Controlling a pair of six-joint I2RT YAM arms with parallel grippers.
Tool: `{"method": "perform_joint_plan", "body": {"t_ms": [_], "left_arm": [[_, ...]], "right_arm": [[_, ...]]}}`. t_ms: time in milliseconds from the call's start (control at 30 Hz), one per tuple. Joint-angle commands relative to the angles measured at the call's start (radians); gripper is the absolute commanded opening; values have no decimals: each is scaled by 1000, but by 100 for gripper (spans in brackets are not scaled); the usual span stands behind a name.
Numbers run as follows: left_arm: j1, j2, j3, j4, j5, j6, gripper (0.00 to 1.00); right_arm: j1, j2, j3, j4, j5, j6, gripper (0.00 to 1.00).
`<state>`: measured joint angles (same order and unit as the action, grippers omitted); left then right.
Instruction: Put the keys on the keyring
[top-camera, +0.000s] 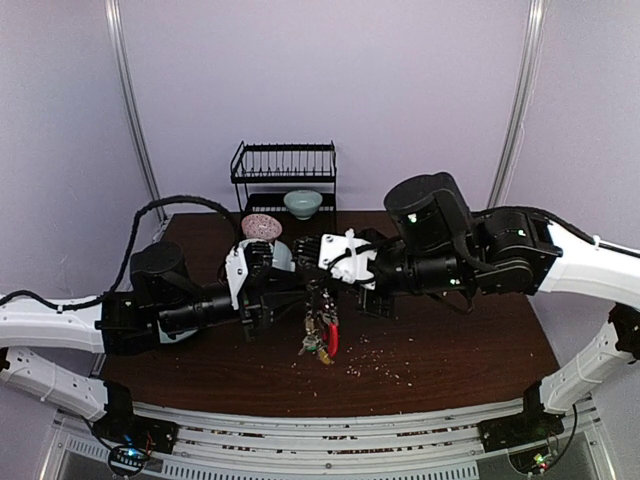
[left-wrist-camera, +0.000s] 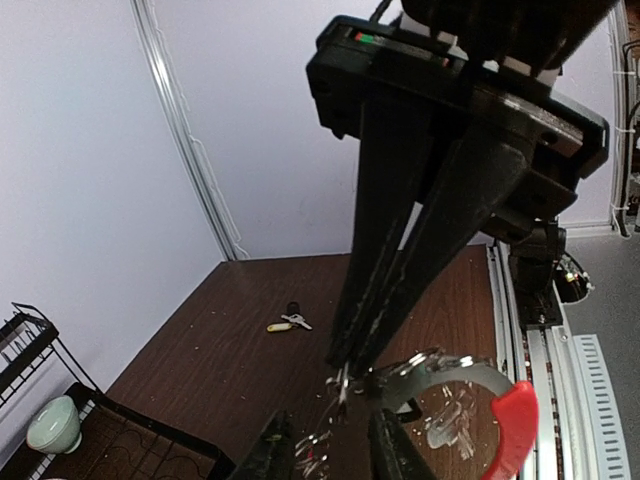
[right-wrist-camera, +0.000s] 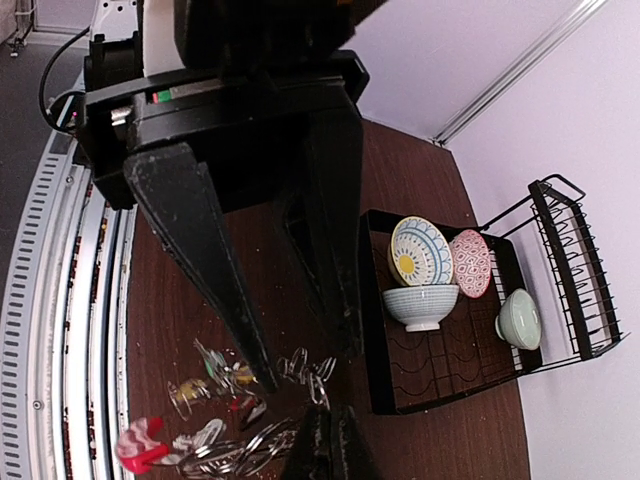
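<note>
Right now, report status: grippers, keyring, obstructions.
Left gripper open at the ring. Right gripper shut on thin metal keyring with red clip. Yellow-headed and dark-headed loose keys on brown table, ungrasped. Nothing blocking.

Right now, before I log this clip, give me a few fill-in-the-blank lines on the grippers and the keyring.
1. The right gripper is ___ on the keyring.
2. The left gripper has its jaws ___.
3. The keyring's clip is coloured ___.
4. A loose key on the table has a ___ head.
Missing words: shut; open; red; yellow.
</note>
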<state>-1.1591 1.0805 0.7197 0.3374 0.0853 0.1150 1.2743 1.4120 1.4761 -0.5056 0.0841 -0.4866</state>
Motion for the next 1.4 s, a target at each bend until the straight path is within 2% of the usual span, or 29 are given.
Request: {"method": "perform_joint_plan", "body": {"t_ms": [0, 100, 233, 367, 467, 500, 567, 600, 767, 800, 867, 900, 1033, 1200, 1367], "left_arm": [[1, 23, 41, 26, 57, 25, 25], [1, 32, 46, 26, 57, 27, 21], [1, 38, 52, 25, 56, 26, 10], [1, 26, 41, 32, 54, 25, 9], [1, 20, 41, 22, 57, 28, 16], [1, 17, 41, 19, 56, 28, 15], [1, 11, 37, 21, 50, 28, 2], [1, 6, 35, 23, 49, 28, 0], [1, -11, -3, 71, 28, 11, 0], [1, -19, -13, 85, 21, 9, 0], [1, -38, -44, 141, 19, 12, 0], [0, -46, -62, 162, 25, 18, 0], [1, -55, -87, 225, 52, 27, 0], [1, -57, -88, 238, 64, 30, 0], [0, -68, -92, 236, 69, 30, 0]], "right_arm": [[22, 8, 47, 5, 56, -24, 0], [29, 11, 49, 0, 55, -31, 0], [37, 16, 50, -9, 56, -33, 0], [40, 14, 53, -17, 59, -36, 0], [40, 11, 53, -25, 69, -35, 0], [40, 10, 52, -24, 69, -34, 0], [39, 7, 51, -24, 64, -31, 0], [40, 6, 50, -25, 61, -30, 0], [40, -3, 40, -10, 36, -3, 0], [40, -12, 31, 5, 24, 12, 2], [35, -48, -8, 52, 5, 42, 15], [30, -62, -37, 83, -16, 54, 18], [-18, -136, -160, 207, -151, 131, 23], [-40, -161, -237, 314, -213, 216, 30], [-57, -149, -273, 399, -234, 293, 30]]}}
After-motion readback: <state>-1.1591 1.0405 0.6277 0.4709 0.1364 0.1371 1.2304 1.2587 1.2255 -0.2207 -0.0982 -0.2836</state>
